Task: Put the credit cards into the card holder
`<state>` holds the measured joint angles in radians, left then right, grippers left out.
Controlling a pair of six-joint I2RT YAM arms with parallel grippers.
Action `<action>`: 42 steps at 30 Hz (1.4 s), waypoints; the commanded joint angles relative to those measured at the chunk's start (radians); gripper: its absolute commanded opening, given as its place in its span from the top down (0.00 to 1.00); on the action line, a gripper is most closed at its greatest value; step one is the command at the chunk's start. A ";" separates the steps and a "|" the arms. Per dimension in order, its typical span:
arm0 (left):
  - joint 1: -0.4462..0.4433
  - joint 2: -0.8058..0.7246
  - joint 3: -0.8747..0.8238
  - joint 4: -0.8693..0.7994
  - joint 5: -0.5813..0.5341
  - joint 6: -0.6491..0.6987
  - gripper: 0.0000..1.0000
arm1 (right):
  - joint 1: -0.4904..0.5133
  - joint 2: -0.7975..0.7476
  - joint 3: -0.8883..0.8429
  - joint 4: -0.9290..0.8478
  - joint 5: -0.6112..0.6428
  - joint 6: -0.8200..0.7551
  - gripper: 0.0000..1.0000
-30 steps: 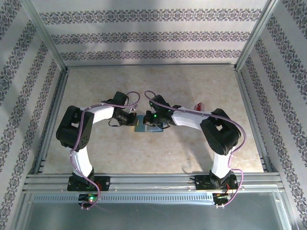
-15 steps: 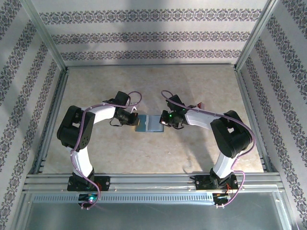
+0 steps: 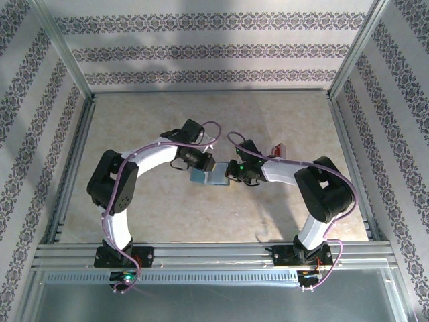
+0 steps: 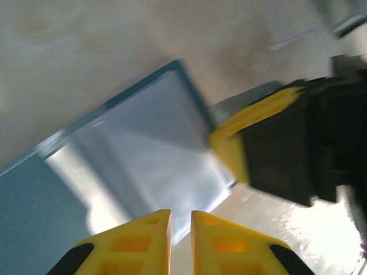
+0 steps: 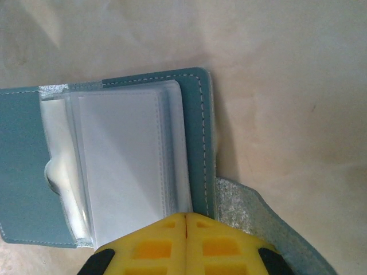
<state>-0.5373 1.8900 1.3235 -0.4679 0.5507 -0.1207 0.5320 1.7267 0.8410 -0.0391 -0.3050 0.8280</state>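
Teal card holder lies open mid-counter, long axis left to right between the arms; left tool parted a slit, empty; right tool closed tight over its edge.

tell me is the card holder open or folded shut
Open: the card holder lies spread, teal covers apart, clear inner pockets facing up.
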 commanded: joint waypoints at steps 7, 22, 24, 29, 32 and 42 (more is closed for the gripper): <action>-0.047 0.184 0.100 -0.119 0.009 -0.013 0.92 | -0.008 -0.009 -0.079 -0.007 -0.003 0.021 1.00; 0.011 0.161 0.035 -0.106 -0.066 0.033 0.92 | -0.012 -0.049 -0.079 -0.029 0.004 0.017 1.00; 0.021 0.159 0.025 -0.103 -0.068 0.037 0.92 | -0.012 -0.044 -0.074 -0.031 0.000 0.021 1.00; 0.031 0.161 0.000 -0.077 -0.053 0.038 0.92 | -0.003 -0.052 -0.059 -0.033 -0.004 0.023 1.00; 0.034 0.156 -0.004 -0.070 -0.019 0.029 0.92 | 0.002 -0.071 -0.044 -0.052 -0.011 0.026 1.00; 0.034 0.149 -0.015 -0.051 0.018 0.004 0.92 | 0.019 -0.132 0.059 -0.082 -0.046 0.043 1.00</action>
<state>-0.5102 2.0396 1.3380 -0.4896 0.5911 -0.1127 0.5354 1.6203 0.8585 -0.1013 -0.3317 0.8604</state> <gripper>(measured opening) 0.077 0.052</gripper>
